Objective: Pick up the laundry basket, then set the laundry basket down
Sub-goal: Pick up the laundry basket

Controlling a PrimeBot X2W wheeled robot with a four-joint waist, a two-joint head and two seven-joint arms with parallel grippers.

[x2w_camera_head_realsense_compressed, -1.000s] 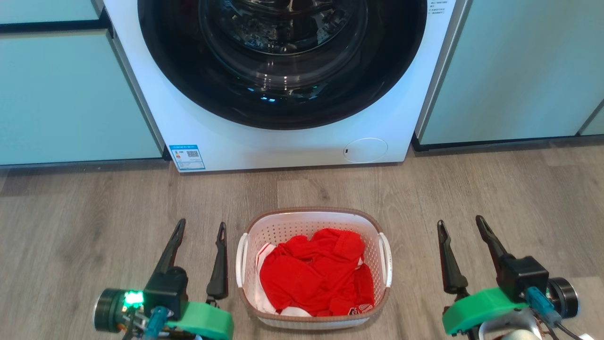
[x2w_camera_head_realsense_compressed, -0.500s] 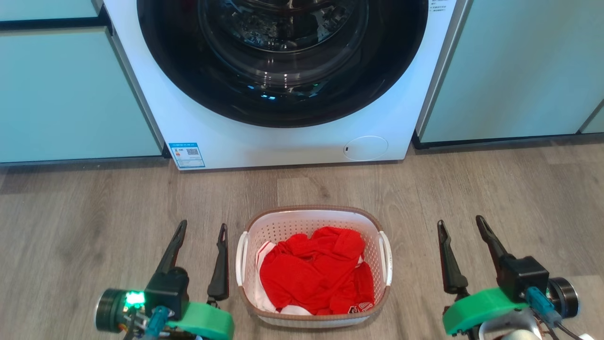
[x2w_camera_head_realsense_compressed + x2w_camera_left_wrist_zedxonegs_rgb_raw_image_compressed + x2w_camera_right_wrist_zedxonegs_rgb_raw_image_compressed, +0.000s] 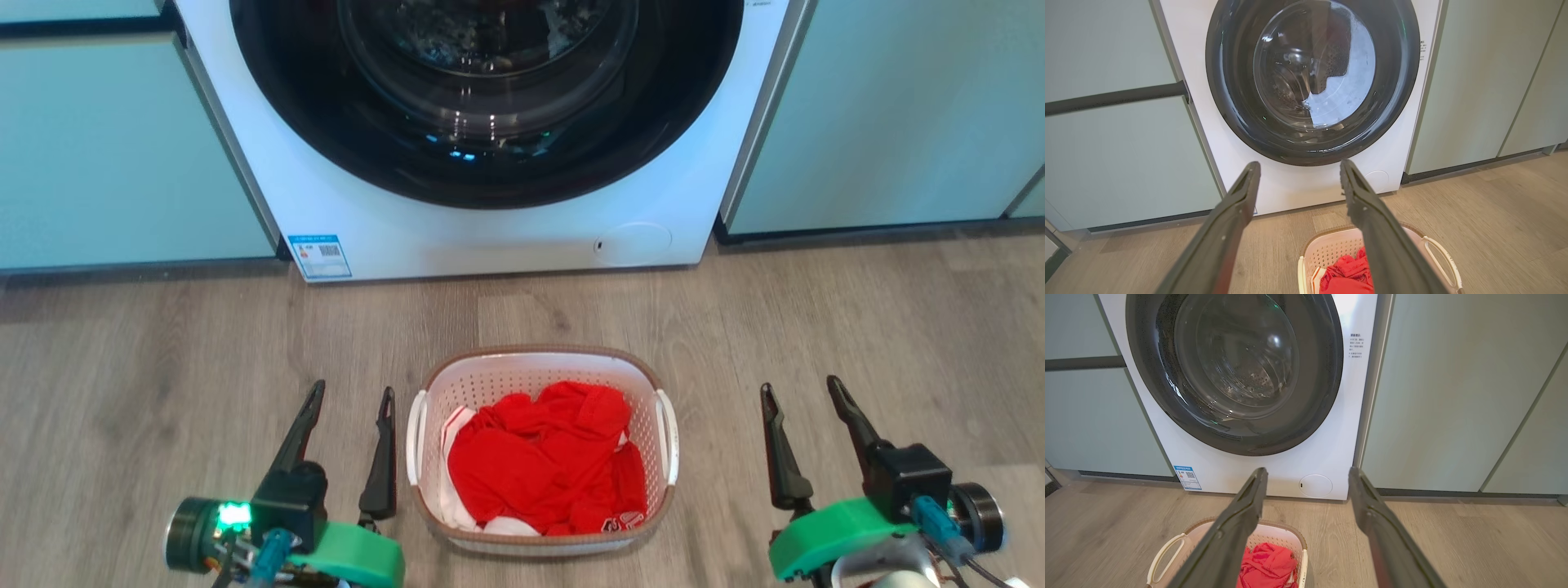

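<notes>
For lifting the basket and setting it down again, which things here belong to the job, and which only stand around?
Belong to the job: laundry basket, on the floor; left gripper, open, beside it; right gripper, open, on the other side.
Only around: washing machine; cabinets; red clothes, lying in the basket.
</notes>
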